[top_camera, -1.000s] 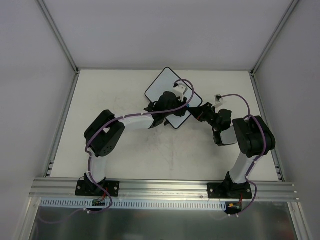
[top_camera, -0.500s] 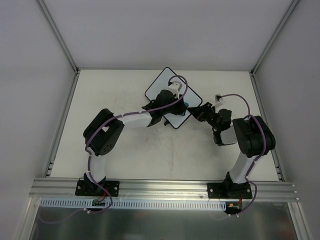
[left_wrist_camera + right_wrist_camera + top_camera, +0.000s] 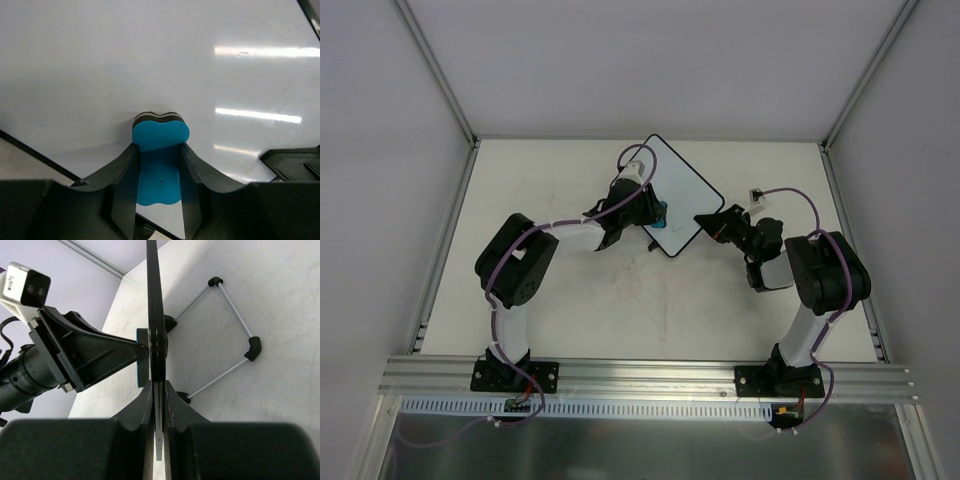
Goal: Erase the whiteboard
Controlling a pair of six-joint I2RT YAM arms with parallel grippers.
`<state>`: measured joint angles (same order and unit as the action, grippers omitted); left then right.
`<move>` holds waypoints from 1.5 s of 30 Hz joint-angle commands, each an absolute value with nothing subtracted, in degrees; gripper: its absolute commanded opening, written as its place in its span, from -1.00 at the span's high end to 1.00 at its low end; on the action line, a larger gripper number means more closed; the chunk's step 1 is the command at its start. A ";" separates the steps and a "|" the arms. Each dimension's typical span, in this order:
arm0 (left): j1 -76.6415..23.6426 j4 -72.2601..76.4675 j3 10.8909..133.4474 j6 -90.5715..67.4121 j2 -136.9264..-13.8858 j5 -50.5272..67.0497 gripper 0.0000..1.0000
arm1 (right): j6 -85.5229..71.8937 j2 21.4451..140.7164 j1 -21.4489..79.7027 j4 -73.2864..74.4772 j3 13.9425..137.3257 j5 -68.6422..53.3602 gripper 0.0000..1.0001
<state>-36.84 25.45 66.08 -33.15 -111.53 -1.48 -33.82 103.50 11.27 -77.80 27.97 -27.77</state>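
Over the table (image 3: pixel 570 300) your right claw (image 3: pixel 158 390) is pinching the whiteboard (image 3: pixel 685 193) by its edge; your left claw (image 3: pixel 159 150) is pressing its clamped eraser (image 3: pixel 160 131) onto the face ahead. Mid-wipe, seemingly: next stroke is needing steady pressure.

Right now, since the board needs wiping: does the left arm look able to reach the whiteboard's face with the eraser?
Likely yes. The left gripper is shut on the blue eraser, whose end touches the whiteboard, with nothing between. The right gripper pinches the board's edge, clear of that face.
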 commanded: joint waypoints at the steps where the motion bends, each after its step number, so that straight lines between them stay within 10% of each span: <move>1: -35.25 17.49 63.02 -36.12 -113.99 -5.10 1.00 | -31.46 104.06 12.13 -87.71 28.92 -27.42 1.00; 45: -47.46 27.00 63.01 -18.46 -111.62 8.70 1.00 | -31.46 104.24 12.04 -87.71 29.27 -27.77 1.00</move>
<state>-44.25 33.19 60.82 -22.52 -109.58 2.96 -33.61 103.50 11.33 -78.00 27.99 -27.90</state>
